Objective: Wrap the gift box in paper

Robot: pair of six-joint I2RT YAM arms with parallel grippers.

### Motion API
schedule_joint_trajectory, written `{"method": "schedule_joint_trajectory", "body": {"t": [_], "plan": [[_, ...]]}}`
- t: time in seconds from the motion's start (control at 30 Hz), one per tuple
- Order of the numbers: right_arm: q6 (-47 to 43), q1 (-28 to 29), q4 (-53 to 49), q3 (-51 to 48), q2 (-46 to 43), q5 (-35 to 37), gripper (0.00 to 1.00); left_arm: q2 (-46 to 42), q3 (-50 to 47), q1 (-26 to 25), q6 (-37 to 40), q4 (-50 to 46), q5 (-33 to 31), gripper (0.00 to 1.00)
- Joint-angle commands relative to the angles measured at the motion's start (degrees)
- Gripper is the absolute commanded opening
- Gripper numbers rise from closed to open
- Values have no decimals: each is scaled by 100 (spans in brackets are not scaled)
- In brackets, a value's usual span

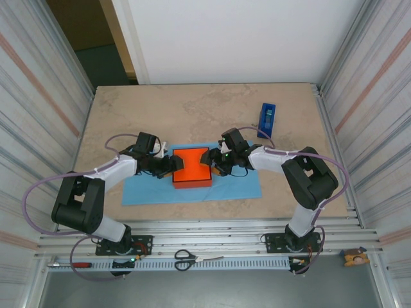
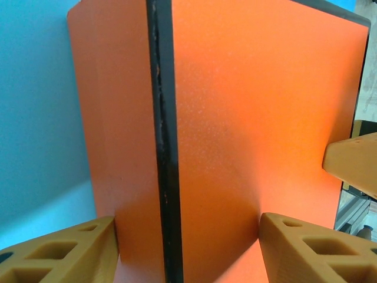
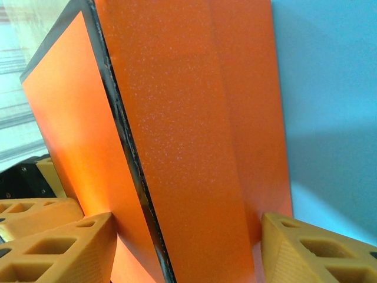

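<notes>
Here, the left gripper (image 1: 171, 165) is clamping the flat orange gift box (image 1: 192, 165) on blue wrapping paper (image 1: 239, 186); the right gripper (image 1: 212, 163) is straddling it, grip unclear.

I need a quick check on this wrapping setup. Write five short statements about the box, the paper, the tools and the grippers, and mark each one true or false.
1. The gift box lies on the paper. True.
2. The tape dispenser sits on the paper. False: it stands on the bare table, beyond the sheet's far right corner.
3. The left gripper and the right gripper each have the box between their fingers. True.
4. The paper is already folded over the top of the box. False: the top is bare orange and the sheet lies flat underneath.
5. The scissors lie on the near rail, off the paper. True.
</notes>
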Motion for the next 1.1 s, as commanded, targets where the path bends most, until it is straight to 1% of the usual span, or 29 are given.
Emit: {"method": "schedule_joint_trajectory", "body": {"t": [0.0, 0.03, 0.1, 0.2, 0.3, 0.4, 0.53, 0.63, 0.7, 0.8, 0.93, 1.07], "plan": [[149, 76, 27, 26, -144, 43, 66, 64, 101, -21, 0, 55, 31, 66], [70, 41, -71, 30, -217, 122, 69, 45, 123, -26, 8, 0, -14, 68], [-133, -89, -346, 21, -431, 310, 72, -61, 175, -25, 44, -147, -136, 73], [-612, -347, -797, 42, -894, 476, 79, -357, 224, -25, 72, -302, -274, 83], [-1052, -692, -1509, -35, -1361, 758, 81, -670, 281, -13, 103, -447, -419, 89], [-1268, -1313, -1890, -472, -1770, 778, 79, -931, 324, 4, 114, -571, -480, 91], [-1522, -2244, -2202, -1211, -2301, 514, 72, -1276, 219, 9, 150, -756, -622, 91], [-1811, -2741, -2493, -1500, -2526, 293, 67, -1498, 43, 25, 150, -799, -693, 91], [-1955, -2867, -2765, -1582, -2574, 386, 67, -1598, -53, 25, 123, -797, -710, 91], [-2052, -2861, -2947, -1682, -2578, 545, 68, -1707, -171, 29, 99, -797, -731, 91], [-2081, -2827, -2846, -1800, -2484, 478, 67, -1792, -267, 38, 74, -802, -734, 91], [-2018, -2668, -2700, -1789, -2349, 482, 66, -1790, -267, 36, 102, -832, -739, 91]]}}
